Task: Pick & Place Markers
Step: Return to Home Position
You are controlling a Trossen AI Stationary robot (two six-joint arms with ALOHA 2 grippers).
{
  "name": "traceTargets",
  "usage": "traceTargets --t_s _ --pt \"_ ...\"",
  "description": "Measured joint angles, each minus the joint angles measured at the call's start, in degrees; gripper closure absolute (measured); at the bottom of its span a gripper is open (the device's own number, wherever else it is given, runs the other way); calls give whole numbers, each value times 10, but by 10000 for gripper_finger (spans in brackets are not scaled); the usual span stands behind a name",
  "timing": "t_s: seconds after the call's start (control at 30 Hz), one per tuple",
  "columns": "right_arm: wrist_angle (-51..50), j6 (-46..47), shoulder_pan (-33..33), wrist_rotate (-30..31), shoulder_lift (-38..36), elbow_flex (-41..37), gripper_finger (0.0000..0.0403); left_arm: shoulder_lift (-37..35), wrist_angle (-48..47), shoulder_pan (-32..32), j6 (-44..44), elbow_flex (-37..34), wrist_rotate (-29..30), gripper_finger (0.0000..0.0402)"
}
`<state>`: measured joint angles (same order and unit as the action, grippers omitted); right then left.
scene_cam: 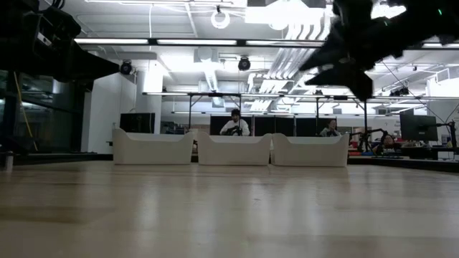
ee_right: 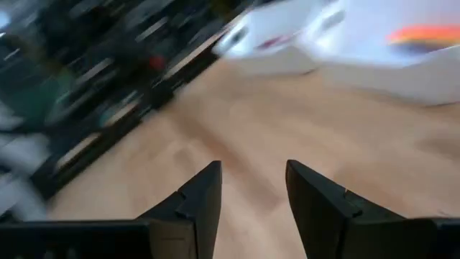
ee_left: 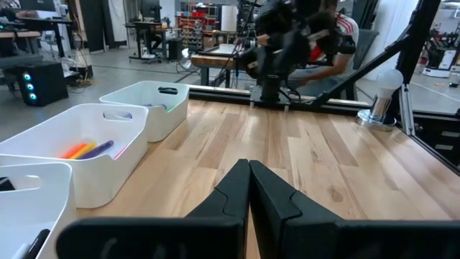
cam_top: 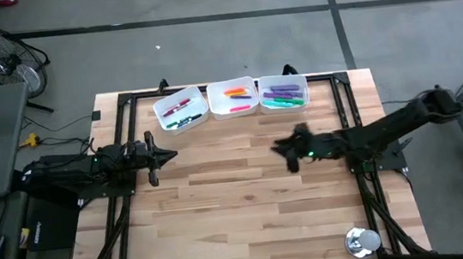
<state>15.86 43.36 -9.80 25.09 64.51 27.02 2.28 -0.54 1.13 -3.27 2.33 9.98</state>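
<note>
All the markers lie in three white trays along the table's far edge. Red, green and dark ones (cam_top: 178, 110) fill the left tray (cam_top: 162, 105), orange, yellow and pink ones (cam_top: 237, 95) the middle tray (cam_top: 214, 90), and purple, green and blue ones (cam_top: 283, 96) the right tray (cam_top: 262, 82). My left gripper (cam_top: 171, 156) is shut over bare wood near the left tray; in its wrist view its closed tips (ee_left: 249, 170) point across the table. My right gripper (cam_top: 284, 151) hovers open (ee_right: 253, 171) above the table, nearer than the right tray, and holds nothing.
A shiny round metal object (cam_top: 362, 242) stands at the table's near right corner. Black frame rails (cam_top: 123, 115) run along the left, right and far sides. The wood between the grippers and toward the near edge is bare. People sit at desks beyond the trays (scene_cam: 234, 123).
</note>
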Motion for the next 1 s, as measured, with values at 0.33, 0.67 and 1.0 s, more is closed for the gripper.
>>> traceTargets --t_s 0.33,0.67,1.0 --pt "282 -193 18 -124 -198 -145 259 0 0 0 0 0 0 394" --pt "265 -168 62 -185 -354 -258 259 0 0 0 0 0 0 394" --pt "67 -181 88 -236 -462 -265 259 0 0 0 0 0 0 394"
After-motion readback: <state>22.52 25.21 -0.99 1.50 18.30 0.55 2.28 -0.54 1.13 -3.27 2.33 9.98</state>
